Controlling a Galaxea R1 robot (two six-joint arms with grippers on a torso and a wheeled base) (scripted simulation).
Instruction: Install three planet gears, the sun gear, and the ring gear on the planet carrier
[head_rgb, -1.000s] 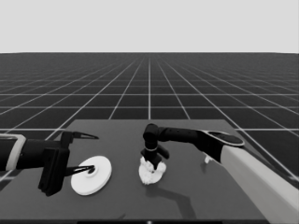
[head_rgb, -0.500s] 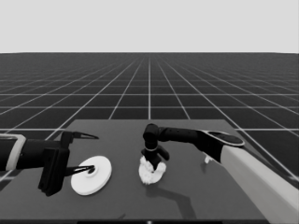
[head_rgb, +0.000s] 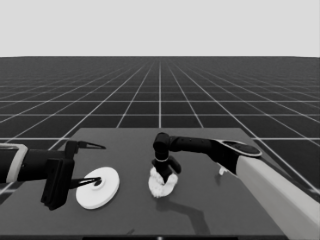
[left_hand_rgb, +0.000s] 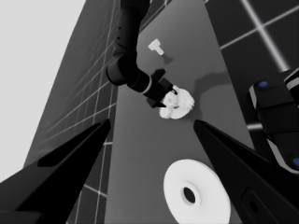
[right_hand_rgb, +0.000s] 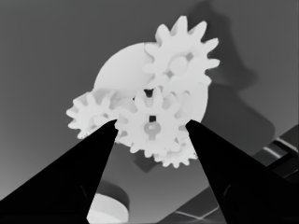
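Right tool over smaller round part mid-desk, fingers apart around centre gear (we judge sun gear seating). Left tool parked, fingers apart, over larger round part. Next: we lift clear, fetch larger part.

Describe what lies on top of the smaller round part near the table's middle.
Toothed gears lie on the smaller round part, under the right gripper. At least three show; how they seat is hidden.

Open tabletop is left around the smaller round part, whose top is blocked by meshed gears and the right gripper.
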